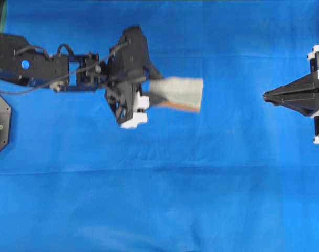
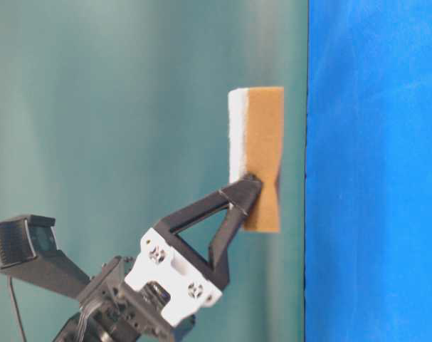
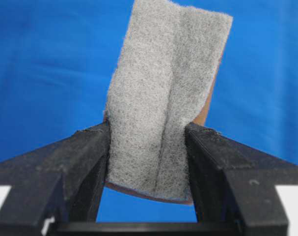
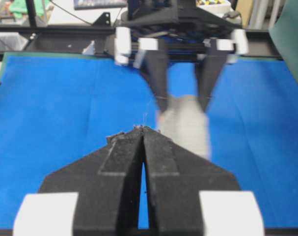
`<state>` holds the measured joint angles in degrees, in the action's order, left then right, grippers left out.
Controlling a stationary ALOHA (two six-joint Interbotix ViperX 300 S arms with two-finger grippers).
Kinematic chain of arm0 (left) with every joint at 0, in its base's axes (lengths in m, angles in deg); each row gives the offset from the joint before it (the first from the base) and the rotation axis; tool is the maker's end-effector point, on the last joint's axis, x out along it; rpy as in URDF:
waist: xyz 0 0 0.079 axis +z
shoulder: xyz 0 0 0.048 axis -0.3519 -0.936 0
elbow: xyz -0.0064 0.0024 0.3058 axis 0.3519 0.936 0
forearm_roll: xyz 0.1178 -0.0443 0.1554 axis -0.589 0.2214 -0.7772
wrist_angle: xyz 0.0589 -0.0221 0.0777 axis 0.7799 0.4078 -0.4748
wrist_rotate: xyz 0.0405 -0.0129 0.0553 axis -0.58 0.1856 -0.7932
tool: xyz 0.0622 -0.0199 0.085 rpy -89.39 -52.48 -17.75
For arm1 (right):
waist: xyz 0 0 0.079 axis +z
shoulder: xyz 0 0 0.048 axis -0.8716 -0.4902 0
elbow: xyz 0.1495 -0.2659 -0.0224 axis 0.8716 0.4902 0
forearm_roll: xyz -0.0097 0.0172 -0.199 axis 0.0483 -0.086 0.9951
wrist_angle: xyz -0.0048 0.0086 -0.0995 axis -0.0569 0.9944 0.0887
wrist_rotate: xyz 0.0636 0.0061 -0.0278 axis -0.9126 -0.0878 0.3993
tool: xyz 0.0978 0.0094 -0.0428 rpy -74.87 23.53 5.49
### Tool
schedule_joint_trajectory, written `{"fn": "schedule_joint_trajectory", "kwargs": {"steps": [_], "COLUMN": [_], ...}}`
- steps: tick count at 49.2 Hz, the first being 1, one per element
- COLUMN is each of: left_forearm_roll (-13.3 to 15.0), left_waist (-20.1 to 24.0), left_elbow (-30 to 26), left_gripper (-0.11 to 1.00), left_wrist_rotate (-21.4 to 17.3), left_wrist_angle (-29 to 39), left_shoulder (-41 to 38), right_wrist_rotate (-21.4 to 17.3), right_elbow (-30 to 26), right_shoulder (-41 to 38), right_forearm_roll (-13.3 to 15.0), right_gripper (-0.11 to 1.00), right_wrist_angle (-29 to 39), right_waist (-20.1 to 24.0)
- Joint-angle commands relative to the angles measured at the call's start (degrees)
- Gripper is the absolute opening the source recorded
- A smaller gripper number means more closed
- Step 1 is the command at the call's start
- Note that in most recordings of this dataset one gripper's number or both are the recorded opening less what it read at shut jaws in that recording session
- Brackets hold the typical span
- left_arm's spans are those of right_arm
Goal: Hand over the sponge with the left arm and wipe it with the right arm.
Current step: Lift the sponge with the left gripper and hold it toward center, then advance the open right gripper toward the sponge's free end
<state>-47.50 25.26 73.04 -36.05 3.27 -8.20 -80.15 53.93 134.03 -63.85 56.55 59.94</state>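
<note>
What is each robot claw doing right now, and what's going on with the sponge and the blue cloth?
left gripper: shut on the sponge, holding it up off the cloth.
sponge: pinched between the fingers, squeezed and creased, grey side facing the left wrist camera, orange side behind.
right gripper: shut, empty, apart from the sponge.
blue cloth: spread flat, lightly wrinkled.

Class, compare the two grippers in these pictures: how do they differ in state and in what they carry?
The left gripper is clamped on the sponge, holding it up off the blue cloth; the right gripper holds nothing. The left gripper's jaws stand apart around the sponge; the right gripper's are shut tip to tip. Both have black pointed fingers with white blocks.
</note>
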Motion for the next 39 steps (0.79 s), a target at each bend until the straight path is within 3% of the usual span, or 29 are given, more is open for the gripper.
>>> {"fn": "schedule_joint_trajectory", "kwargs": {"steps": [1, 19, 33, 35, 39], "left_forearm_roll": [0.1, 0.1, 0.1, 0.1, 0.2], "left_waist": [-1.4, -3.2, -3.1, -3.2, -3.1], "left_elbow": [-0.4, -0.4, -0.6, -0.6, -0.7], "left_gripper": [0.42, 0.42, 0.42, 0.42, 0.42], "left_wrist_rotate": [1.1, 2.3, 2.1, 2.1, 2.1], "left_wrist_angle": [-0.1, -0.2, -0.4, -0.4, -0.5], "left_shoulder": [1.5, 1.4, 1.2, 1.2, 1.1], "right_wrist_rotate": [-0.1, -1.0, -3.2, -3.7, -4.4], "right_elbow": [-1.1, -2.2, -5.5, -6.3, -8.0], "right_shoulder": [-0.6, -2.6, -9.8, -11.3, -14.2], "right_forearm_roll": [0.1, -0.3, -0.4, -0.4, -0.4], "right_gripper": [0.0, 0.0, 0.01, 0.06, 0.3], "right_wrist_angle": [-0.2, -0.4, -0.4, -0.4, -0.3], "right_waist": [-0.2, -0.2, -0.2, -0.2, -0.2]}}
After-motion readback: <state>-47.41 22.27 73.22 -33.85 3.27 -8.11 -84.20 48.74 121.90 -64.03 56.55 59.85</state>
